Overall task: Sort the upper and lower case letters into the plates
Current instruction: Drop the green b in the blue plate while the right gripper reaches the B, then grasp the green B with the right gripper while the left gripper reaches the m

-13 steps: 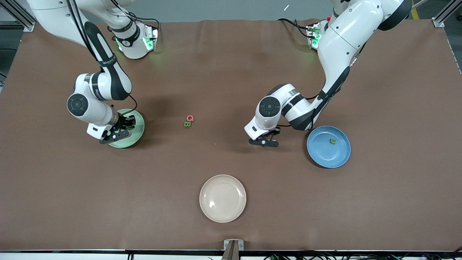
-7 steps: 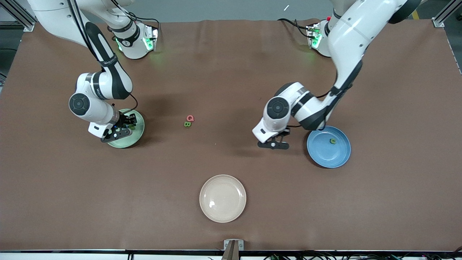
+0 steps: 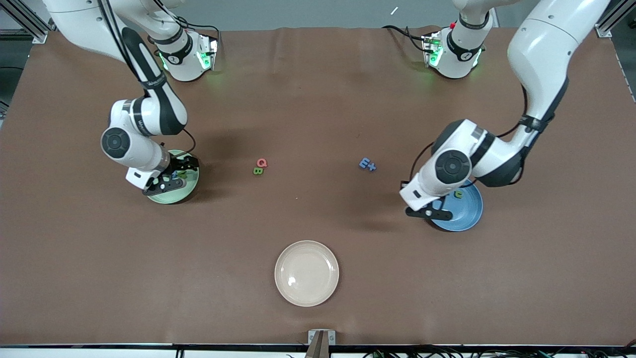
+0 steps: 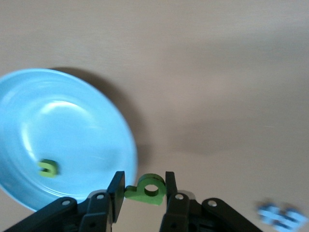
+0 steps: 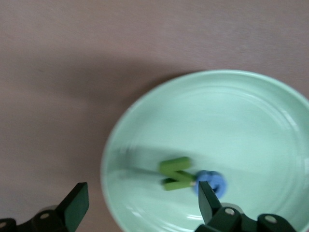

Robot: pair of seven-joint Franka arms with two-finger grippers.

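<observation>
While the left gripper [image 4: 143, 189] hangs over the blue plate [image 3: 471, 213] rim, clamped on a green letter [image 4: 146, 188], the right gripper [image 5: 140, 209] gapes above the mint plate [image 3: 191, 186], which holds a green letter [image 5: 175, 173] and a blue one [image 5: 211, 181]. Pink Q [image 3: 262, 162], green B [image 3: 257, 171] and two blue letters [image 3: 367, 164] lie mid-table; open brown cloth [image 3: 318, 99] surrounds them. A cream plate [image 3: 306, 273] sits nearest the camera.
</observation>
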